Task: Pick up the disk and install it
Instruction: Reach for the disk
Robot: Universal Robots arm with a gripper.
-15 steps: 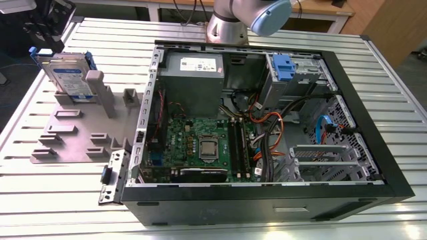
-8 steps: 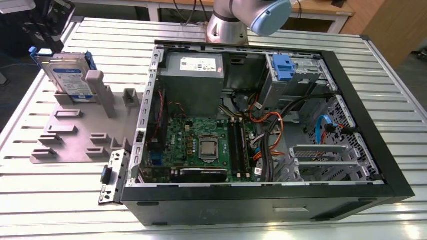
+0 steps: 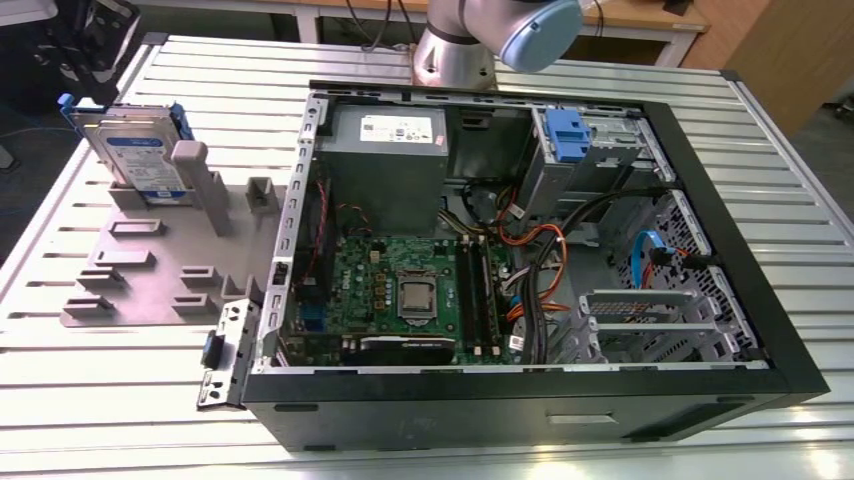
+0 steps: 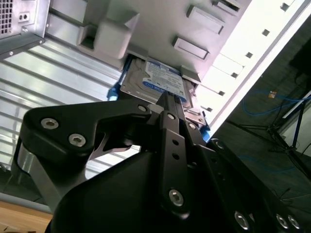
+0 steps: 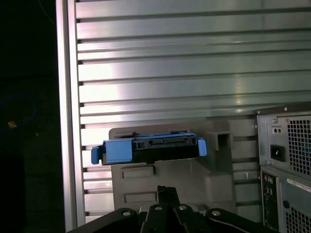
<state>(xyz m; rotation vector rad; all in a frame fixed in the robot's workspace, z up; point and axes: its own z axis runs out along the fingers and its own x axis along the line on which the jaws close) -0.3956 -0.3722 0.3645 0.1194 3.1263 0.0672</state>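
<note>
The disk (image 3: 139,156) stands on edge in a slot of a grey holder (image 3: 147,262) at the exterior view's left. It is silver with a white-and-blue label and a blue carrier frame. In the second wrist view its labelled face (image 4: 158,80) lies just past my gripper (image 4: 170,101). In the first wrist view the disk's blue-framed edge (image 5: 148,147) sits beyond the gripper (image 5: 167,191). The black fingers meet at their tips, shut on nothing. The gripper is apart from the disk.
An open computer case (image 3: 747,300) lies on the slatted metal table (image 3: 80,400). Inside are a motherboard (image 3: 400,290), a grey power supply (image 3: 384,140), cables and a blue-latched drive cage (image 3: 567,135). The arm's joint (image 3: 534,30) hangs behind the case. The table edge (image 5: 65,121) runs near the holder.
</note>
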